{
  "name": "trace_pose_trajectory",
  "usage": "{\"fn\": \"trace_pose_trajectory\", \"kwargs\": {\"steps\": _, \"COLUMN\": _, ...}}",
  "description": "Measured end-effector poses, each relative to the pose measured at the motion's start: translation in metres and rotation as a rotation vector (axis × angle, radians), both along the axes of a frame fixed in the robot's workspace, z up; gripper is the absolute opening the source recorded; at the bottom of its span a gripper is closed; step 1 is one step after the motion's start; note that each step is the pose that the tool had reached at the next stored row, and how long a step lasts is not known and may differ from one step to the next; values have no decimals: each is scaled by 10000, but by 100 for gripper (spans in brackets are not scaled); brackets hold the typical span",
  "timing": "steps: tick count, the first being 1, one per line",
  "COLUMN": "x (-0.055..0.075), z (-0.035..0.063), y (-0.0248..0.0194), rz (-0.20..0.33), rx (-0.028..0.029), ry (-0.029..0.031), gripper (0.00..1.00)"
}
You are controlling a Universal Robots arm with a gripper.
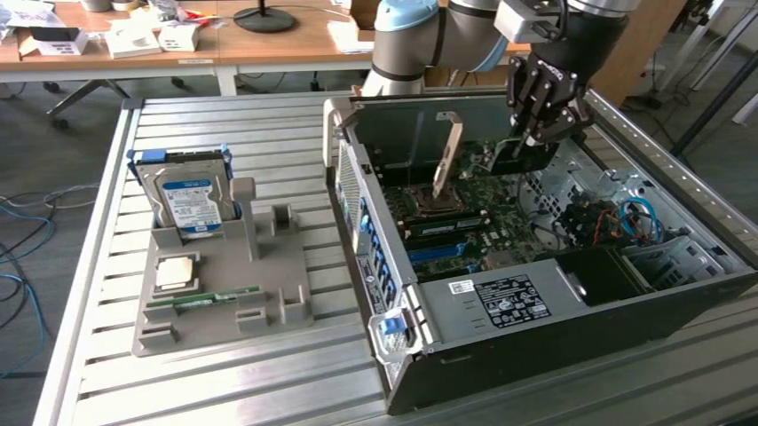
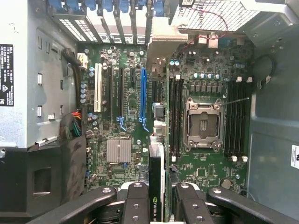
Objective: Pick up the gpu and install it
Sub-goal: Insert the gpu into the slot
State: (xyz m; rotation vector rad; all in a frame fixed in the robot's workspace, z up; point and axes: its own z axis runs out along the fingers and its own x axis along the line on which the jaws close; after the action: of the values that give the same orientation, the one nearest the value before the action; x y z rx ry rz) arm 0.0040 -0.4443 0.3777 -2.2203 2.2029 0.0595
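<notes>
Fingers [image 2: 137, 205] clenched on the gpu [image 2: 156, 184], held edge-on between them, inside the open case [image 1: 351, 191] over the motherboard [image 2: 131, 121]. Walls pretty tight; bench [image 1: 237, 373] front edge roomy.

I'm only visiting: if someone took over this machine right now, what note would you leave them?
Gripper: shut on the gpu, holding it edge-on.
Gpu: held above the motherboard of the open computer case, close to the blue slot.
Done: gpu picked up.
Left: card not yet seated in any slot.
</notes>
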Motion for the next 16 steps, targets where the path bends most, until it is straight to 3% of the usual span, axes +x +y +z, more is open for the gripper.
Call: {"fn": "trace_pose_trajectory", "kwargs": {"steps": 16, "x": -8, "z": -88, "y": 0, "rz": 0, "rx": 0, "ry": -24, "gripper": 27}}
